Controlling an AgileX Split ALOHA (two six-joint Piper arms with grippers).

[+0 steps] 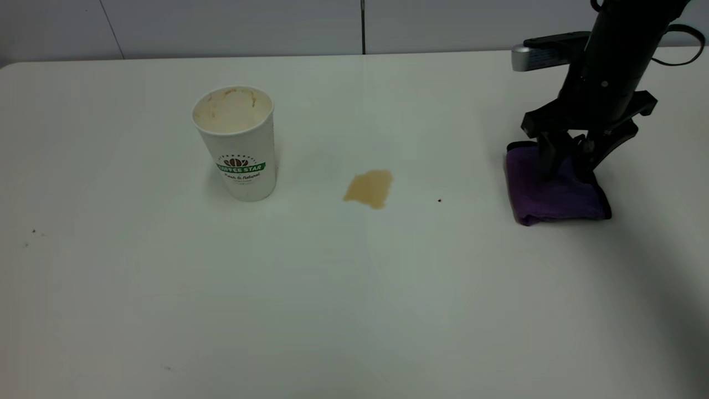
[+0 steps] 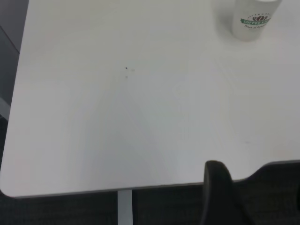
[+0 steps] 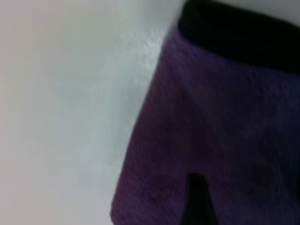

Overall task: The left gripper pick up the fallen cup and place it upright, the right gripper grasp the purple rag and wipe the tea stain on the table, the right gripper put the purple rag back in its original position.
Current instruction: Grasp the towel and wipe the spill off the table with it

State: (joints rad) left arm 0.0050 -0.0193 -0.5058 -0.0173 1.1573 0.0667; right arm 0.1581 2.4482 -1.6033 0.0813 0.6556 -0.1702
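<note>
Cup (image 1: 237, 143) stands upright at nine o'clock on the table (image 1: 354, 288), stain (image 1: 369, 188) dead centre, untouched. Right gripper (image 1: 566, 172) is down on the rag (image 1: 554, 194) at three o'clock, fingers spread wide and pressing into the cloth. Left gripper (image 2: 220, 197) sits off the table edge; its fingers are open.

pale panelled wall (image 1: 232, 25), dark seam (image 1: 363, 25)
</note>
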